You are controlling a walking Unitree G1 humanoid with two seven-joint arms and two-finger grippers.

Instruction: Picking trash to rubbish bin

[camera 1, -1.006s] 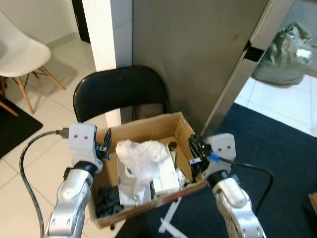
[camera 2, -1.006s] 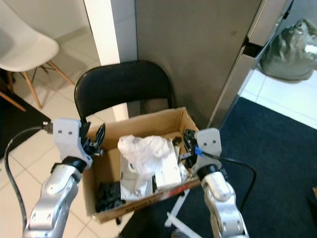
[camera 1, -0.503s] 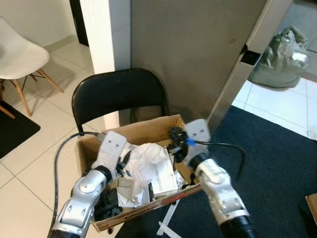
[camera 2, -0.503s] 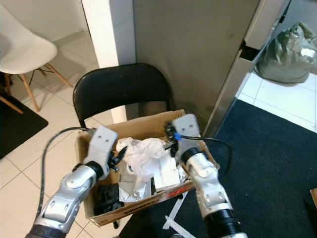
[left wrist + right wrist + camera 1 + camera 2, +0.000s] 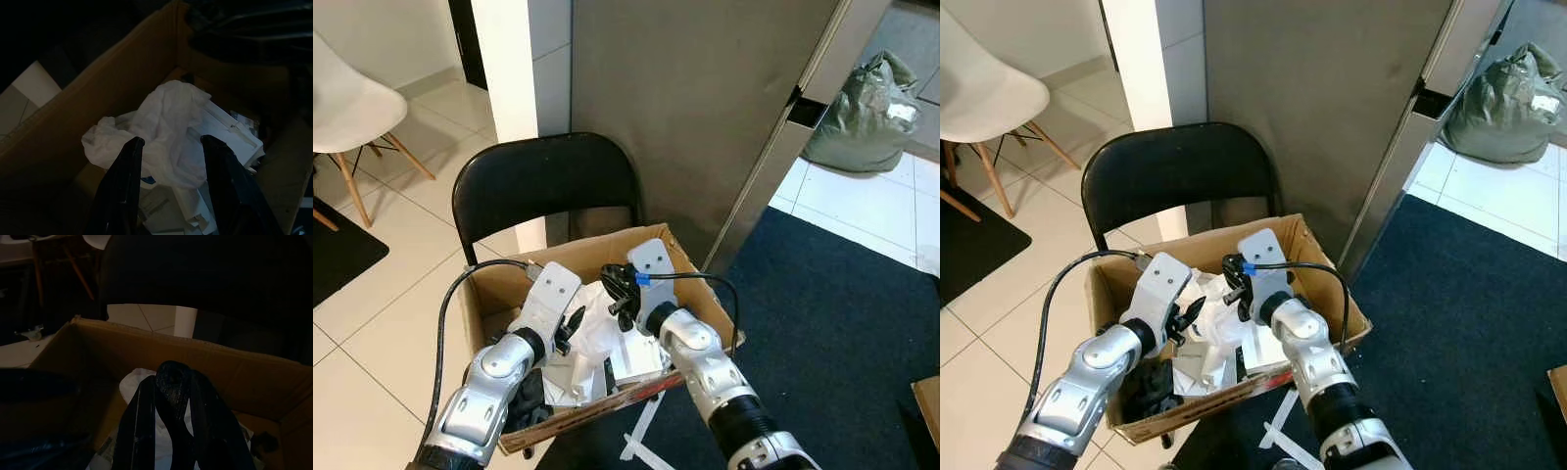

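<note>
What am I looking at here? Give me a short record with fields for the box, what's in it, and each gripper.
box: open cardboard box, resting on a black chair
contents: crumpled white plastic bag, white papers, something black
left gripper: open, fingers on either side of the bag
right gripper: over the box, fingers close together
nearby: white chair, grey bag on the floor

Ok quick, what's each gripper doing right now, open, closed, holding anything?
Left gripper: open, fingers either side of the crumpled white plastic bag in the cardboard box.
Right gripper: shut, holding something black, over the box.
</note>
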